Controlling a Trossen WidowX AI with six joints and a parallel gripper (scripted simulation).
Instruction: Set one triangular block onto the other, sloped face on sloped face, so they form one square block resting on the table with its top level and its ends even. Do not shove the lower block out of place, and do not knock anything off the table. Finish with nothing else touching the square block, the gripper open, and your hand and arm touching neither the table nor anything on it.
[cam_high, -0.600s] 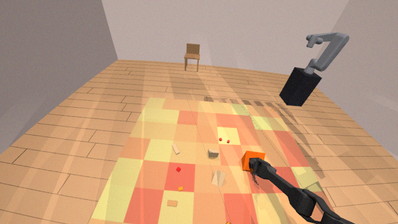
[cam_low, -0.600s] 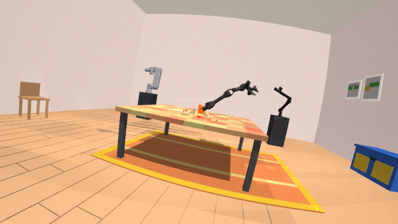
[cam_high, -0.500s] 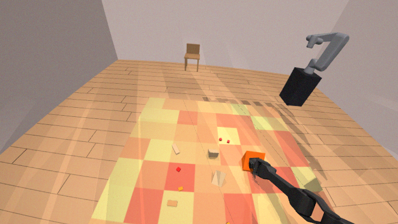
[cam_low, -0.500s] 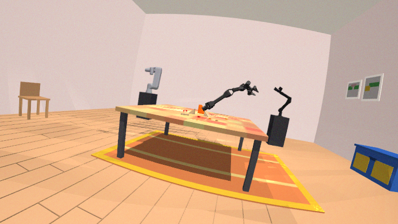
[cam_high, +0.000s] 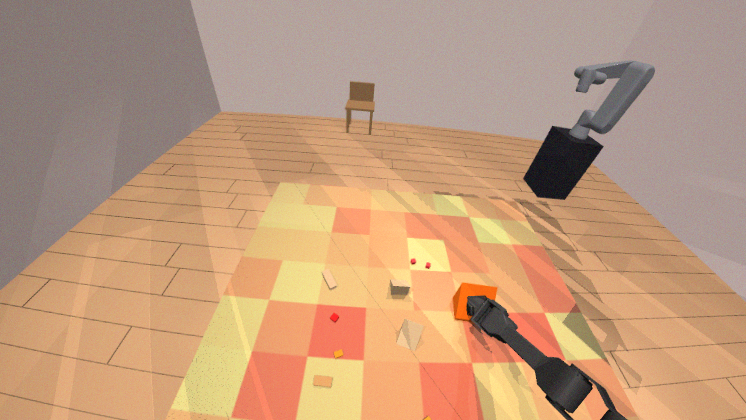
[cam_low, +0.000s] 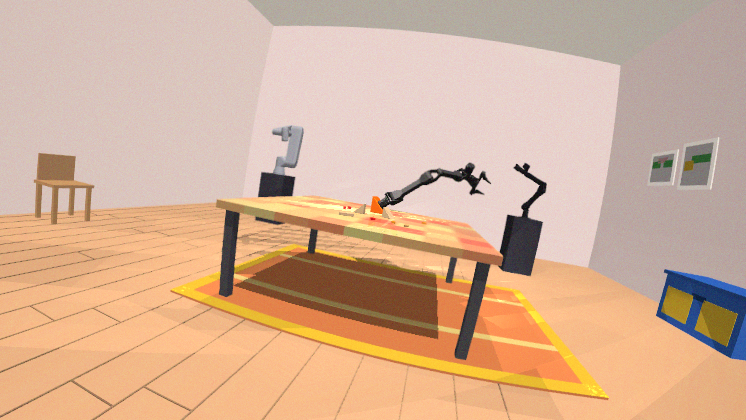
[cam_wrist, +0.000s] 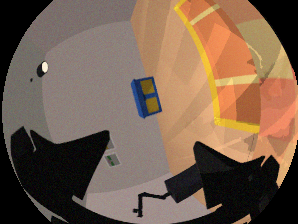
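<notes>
One triangular block (cam_high: 399, 288) (cam_low: 360, 209) rests on the table (cam_high: 292, 245) (cam_low: 292, 216), its shaded grey side showing in the top view. The other triangular block (cam_high: 409, 334) (cam_low: 386, 213), beige with a broad light face, rests apart from it, nearer the bottom of the top view. My gripper (cam_low: 486, 187) (cam_wrist: 153, 141) is open and empty, raised in the air far to the right of both blocks in the exterior view. The gripper is out of frame in the top view, and no block shows in the wrist view.
An orange box (cam_high: 483, 291) (cam_low: 375, 204) stands by the arm's lower end. Small red cubes (cam_high: 412, 260) (cam_high: 428, 265) (cam_high: 334, 317), an orange piece (cam_high: 338, 353), a pale flat block (cam_high: 328, 279) and a tan flat block (cam_high: 322, 381) lie around the triangular blocks.
</notes>
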